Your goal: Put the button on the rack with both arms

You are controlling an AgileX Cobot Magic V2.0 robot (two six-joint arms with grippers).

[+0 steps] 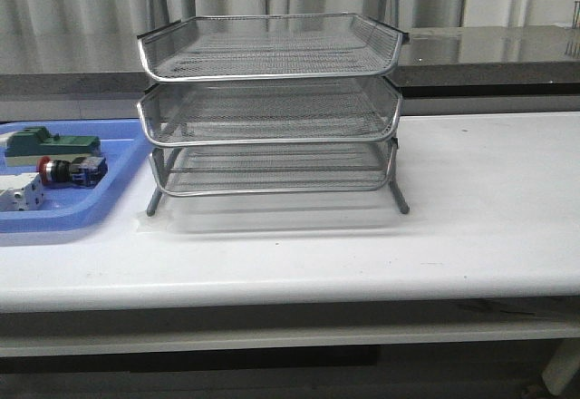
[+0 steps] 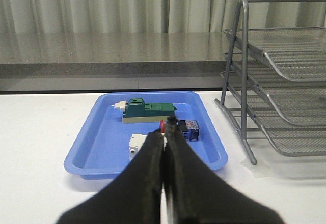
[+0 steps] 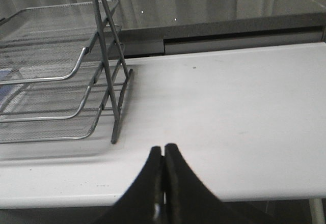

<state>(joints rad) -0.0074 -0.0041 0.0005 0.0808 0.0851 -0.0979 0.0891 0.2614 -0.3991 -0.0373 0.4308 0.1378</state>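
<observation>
The button (image 1: 69,170) lies on its side in the blue tray (image 1: 118,195) at the left of the table (image 1: 471,209), red cap pointing away from the rack (image 1: 272,109), with a green block (image 1: 50,142) just behind it and a white block (image 1: 20,193) just in front. The rack stands beside the tray, all three tiers bare. Neither arm shows in the front view; each wrist camera shows its own pincer pressed together and holding nothing: the left gripper (image 2: 164,147) hangs back from the tray, in line with the button, and the right gripper (image 3: 163,155) hovers over bare table on the rack's far side. The pick has not begun. The likely trouble is crowding: fingers coming down on the button could catch either neighbouring block, and the round body may roll out of a grip. A handover between arms could drop it, and the rack's rims leave only narrow gaps to enter
</observation>
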